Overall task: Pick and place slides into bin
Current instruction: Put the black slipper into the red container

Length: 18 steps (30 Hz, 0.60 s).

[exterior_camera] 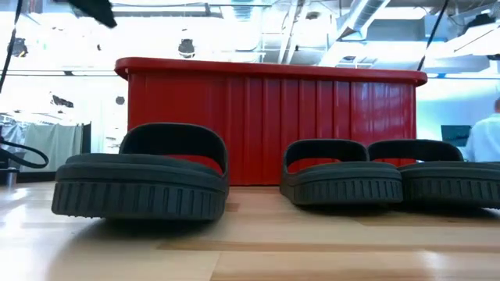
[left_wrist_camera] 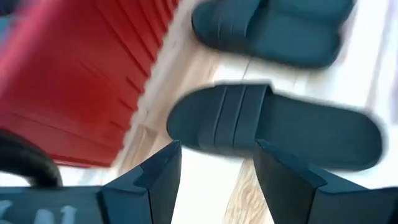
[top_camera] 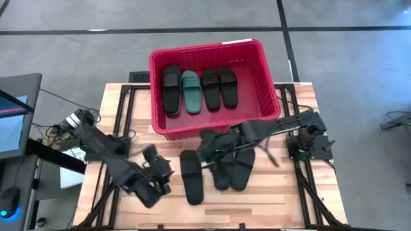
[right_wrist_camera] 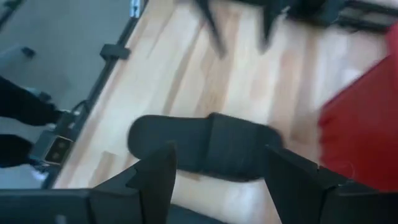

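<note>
L gripper [top_camera: 153,168] open, empty, by lone black slide [top_camera: 191,177] | R gripper [top_camera: 204,149] open, empty, over black slides [top_camera: 232,168] | bin [top_camera: 257,96] holds 4 slides

The bin [top_camera: 215,119] is bright red, its side walls ribbed in upright ridges. Inside lie three black slides [top_camera: 171,89] [top_camera: 210,88] [top_camera: 227,85] and one dull green slide [top_camera: 191,92]. On the worktop [top_camera: 282,192], pale wood with light grain stripes, lie three more black slides [top_camera: 191,176] [top_camera: 223,170] [top_camera: 244,168]; their straps carry raised bands, and their soles are notched along the edge. Both arms are dark, nearly black, the left gripper [top_camera: 156,170] and right gripper [top_camera: 209,146] alike. The floor [top_camera: 77,51] is grey with dark lines.
</note>
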Each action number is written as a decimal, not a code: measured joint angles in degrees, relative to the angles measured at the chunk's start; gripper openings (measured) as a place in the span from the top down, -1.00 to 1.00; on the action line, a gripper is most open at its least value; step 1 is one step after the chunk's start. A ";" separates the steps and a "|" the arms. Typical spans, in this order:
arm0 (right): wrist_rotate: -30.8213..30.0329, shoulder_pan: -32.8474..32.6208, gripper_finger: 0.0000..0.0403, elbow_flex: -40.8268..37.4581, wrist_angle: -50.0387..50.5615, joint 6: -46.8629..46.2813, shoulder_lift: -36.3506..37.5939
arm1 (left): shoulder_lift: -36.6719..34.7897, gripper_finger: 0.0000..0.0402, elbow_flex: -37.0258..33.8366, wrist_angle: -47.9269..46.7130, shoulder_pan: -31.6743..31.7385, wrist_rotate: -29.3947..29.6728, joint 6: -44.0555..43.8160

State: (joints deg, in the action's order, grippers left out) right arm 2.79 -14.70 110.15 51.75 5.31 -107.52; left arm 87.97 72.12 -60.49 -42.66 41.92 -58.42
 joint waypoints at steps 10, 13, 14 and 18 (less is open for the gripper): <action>-9.04 -2.05 -0.03 -0.04 6.18 2.72 10.04 | 13.00 0.06 0.39 9.83 2.87 -3.71 5.76; -12.21 -3.41 -0.03 -0.07 8.97 2.21 12.22 | 14.45 0.06 0.52 12.20 3.55 -3.70 8.63; -13.43 -3.89 -0.03 -0.05 9.83 1.87 12.96 | 14.50 0.06 0.52 12.52 3.69 -3.80 9.28; -18.47 -6.09 -0.03 -0.09 13.74 -0.62 15.21 | 14.46 0.06 0.57 12.53 4.80 -3.98 11.99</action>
State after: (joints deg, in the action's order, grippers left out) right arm -15.69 -20.79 110.06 65.49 4.69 -92.31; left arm 102.43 72.69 -47.96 -37.86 37.93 -46.44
